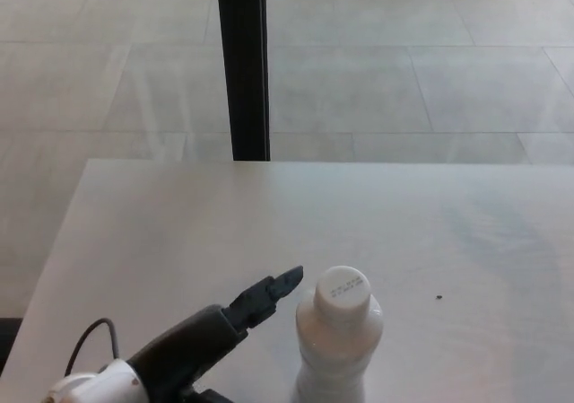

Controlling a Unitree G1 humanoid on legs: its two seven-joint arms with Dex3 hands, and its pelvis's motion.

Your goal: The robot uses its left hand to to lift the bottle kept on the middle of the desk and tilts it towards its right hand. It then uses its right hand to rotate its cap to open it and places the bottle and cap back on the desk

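A white bottle (pixel 337 340) with a white cap (pixel 342 287) stands upright on the desk (pixel 269 214) near the bottom edge of the head view; its lower part is cut off by the frame. My left hand (pixel 220 331) reaches in low from the bottom left, its black fingers (pixel 273 290) stretched toward the bottle's neck. The fingertips end just left of the cap, with a small gap. The hand holds nothing. My right hand does not show.
A black post (pixel 242 62) rises behind the desk's far edge, left of centre. Pale tiled floor (pixel 404 71) lies beyond. A tiny dark speck (pixel 439 297) sits on the desk right of the bottle.
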